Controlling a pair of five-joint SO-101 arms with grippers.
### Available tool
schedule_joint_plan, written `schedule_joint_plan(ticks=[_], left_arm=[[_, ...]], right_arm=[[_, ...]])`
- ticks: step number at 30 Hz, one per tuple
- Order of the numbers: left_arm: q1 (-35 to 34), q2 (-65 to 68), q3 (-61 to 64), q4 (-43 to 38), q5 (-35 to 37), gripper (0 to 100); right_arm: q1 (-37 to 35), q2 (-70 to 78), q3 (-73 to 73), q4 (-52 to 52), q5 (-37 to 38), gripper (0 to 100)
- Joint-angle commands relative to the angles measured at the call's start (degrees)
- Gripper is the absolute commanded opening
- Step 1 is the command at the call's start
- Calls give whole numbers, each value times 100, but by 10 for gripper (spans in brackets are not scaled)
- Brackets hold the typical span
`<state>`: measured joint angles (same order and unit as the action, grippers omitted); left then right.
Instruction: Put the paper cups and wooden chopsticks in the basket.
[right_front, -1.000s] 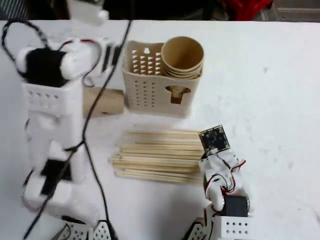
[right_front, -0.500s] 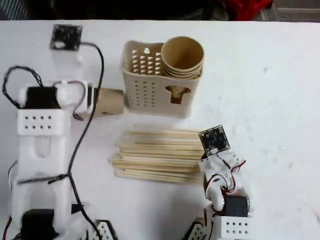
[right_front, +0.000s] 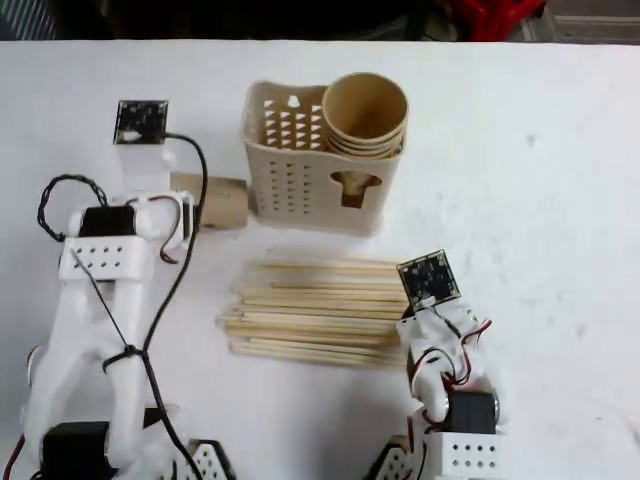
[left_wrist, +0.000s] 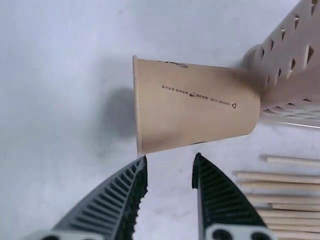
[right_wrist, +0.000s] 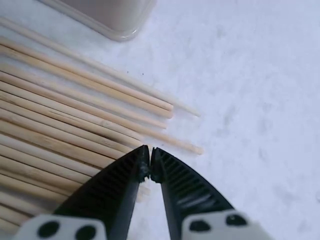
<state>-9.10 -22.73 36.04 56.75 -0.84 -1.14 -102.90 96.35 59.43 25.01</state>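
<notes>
Paper cup (left_wrist: 195, 112) lies sideways, base at the basket (left_wrist: 295, 60), its wall just beyond the left gripper (left_wrist: 169, 162), which stands partly open and empty. Right gripper (right_wrist: 150, 161), closed, sits over the chopsticks' (right_wrist: 60, 130) ends.

The left arm (right_front: 100, 270) partly covers the wide end of the brown paper cup (right_front: 225, 203) at nine o'clock of the cream plastic basket (right_front: 300, 175); the right arm (right_front: 440, 330) hides the pale wooden chopsticks' (right_front: 310, 315) three-o'clock ends.
</notes>
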Motion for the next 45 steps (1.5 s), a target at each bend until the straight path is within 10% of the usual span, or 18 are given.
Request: schedule_joint_plan(ticks=[1, 45], left_arm=[[-75, -259, 0, -237, 176, 166], [-40, -233, 1073, -1468, 598, 166]], right_arm=[[-22, -4, 53, -84, 53, 18], [-22, -4, 53, -84, 53, 18]])
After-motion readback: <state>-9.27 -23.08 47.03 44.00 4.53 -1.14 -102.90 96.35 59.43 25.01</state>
